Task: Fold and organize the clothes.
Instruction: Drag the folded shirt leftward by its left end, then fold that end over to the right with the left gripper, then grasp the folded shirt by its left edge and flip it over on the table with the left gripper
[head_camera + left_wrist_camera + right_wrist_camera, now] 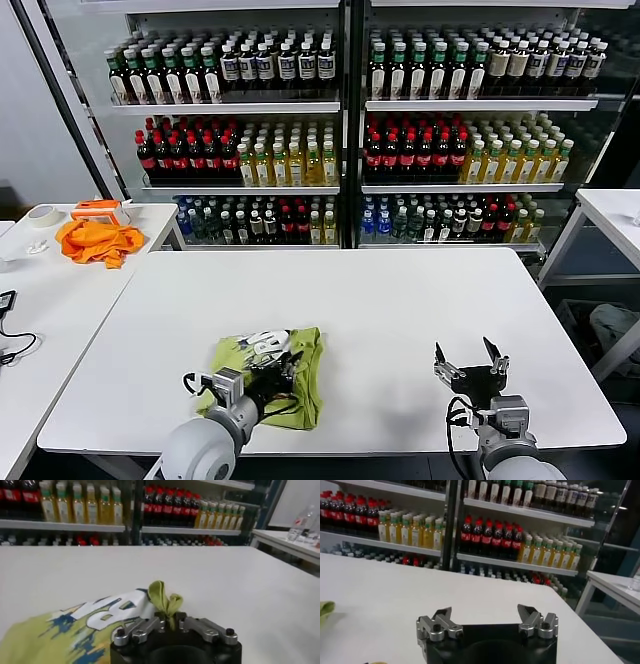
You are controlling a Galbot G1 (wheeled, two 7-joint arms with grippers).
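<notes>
Nearest you, the left gripper (172, 625) sits low over the near table edge, its black fingers narrow around a pinched tuft of the lime short-sleeved T-shirt of soft fabric (270, 375), which lies bunched on the white table (400, 300), blue-and-white print showing. Your right gripper (469, 358) hovers well apart to the right, jaws wide, holding nothing

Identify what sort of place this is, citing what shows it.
Probably a retail-style robot test room: stocked drink shelves, white work tables, and a lime T-shirt laid out for handling.
</notes>
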